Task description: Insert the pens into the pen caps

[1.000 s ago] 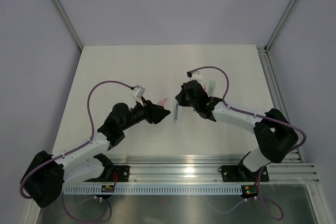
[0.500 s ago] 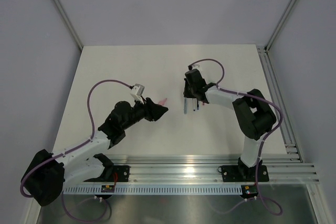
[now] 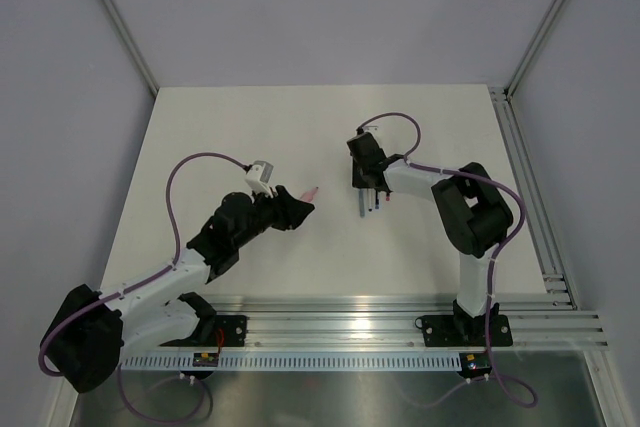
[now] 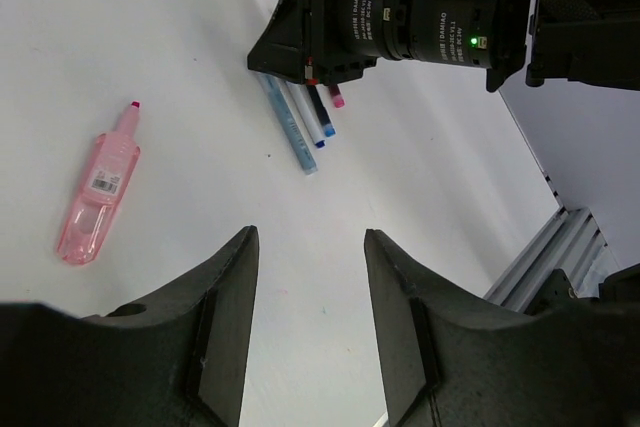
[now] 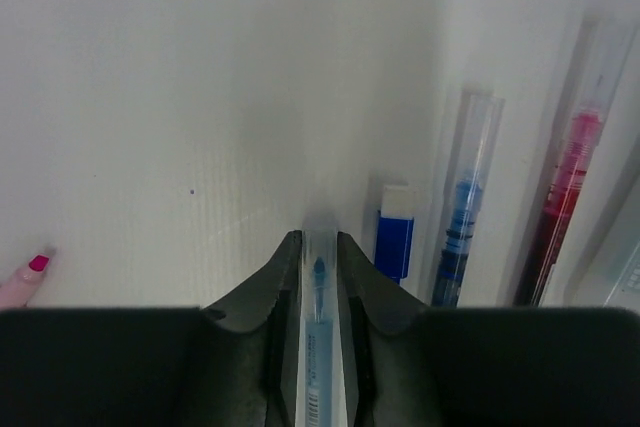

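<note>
The right arm was folded sharply at the elbow. Its right gripper [image 5: 320, 239] pointed down at the table [image 3: 230, 137], jaws narrowly apart around a light-blue pen [image 5: 320, 357]; whether they pressed it could not be told. A dark-blue pen [image 5: 458, 237] and a red pen [image 5: 562, 182] lay just beside it. The left arm stretched diagonally inward, with the left gripper [image 4: 308, 239] parted and holding nothing, near the pink pen.

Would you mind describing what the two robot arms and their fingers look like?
Both the left arm and the right arm have white links joined by bulky black joint housings. A thin purple cable loops along each arm to its wrist. The left gripper and the right gripper carry matte black, wedge-shaped fingers. The right wrist's black motor housing bears white lettering and a green light.
</note>
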